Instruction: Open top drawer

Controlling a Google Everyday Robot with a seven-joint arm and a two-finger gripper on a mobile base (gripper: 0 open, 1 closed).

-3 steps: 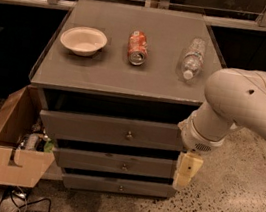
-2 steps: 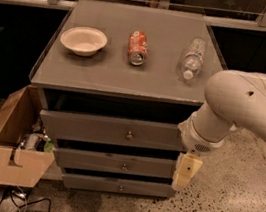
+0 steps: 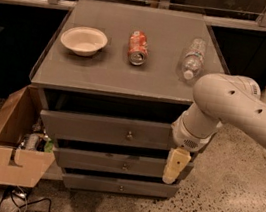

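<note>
The top drawer [image 3: 98, 128] is the widest of three grey drawer fronts under the cabinet top, with a small round metal knob [image 3: 129, 136] at its centre. A dark gap shows between its front and the cabinet top. My gripper [image 3: 174, 166] is pale yellow and hangs pointing down from the white arm [image 3: 225, 100]. It is in front of the right end of the drawers, at the height of the middle drawer [image 3: 113, 163]. It is to the right of and below the top knob and holds nothing that I can see.
On the cabinet top [image 3: 102, 75] lie a white bowl [image 3: 83, 40], a red can [image 3: 138, 48] on its side and a clear plastic bottle [image 3: 193, 59]. An open cardboard box [image 3: 17, 147] with clutter stands at the left of the cabinet. Cables [image 3: 23, 203] lie on the speckled floor. The bottom drawer [image 3: 119, 186] is the narrowest.
My arm and gripper have shifted a little to the left, nearer the drawers' right end. The drawers and the things on top have not moved.
</note>
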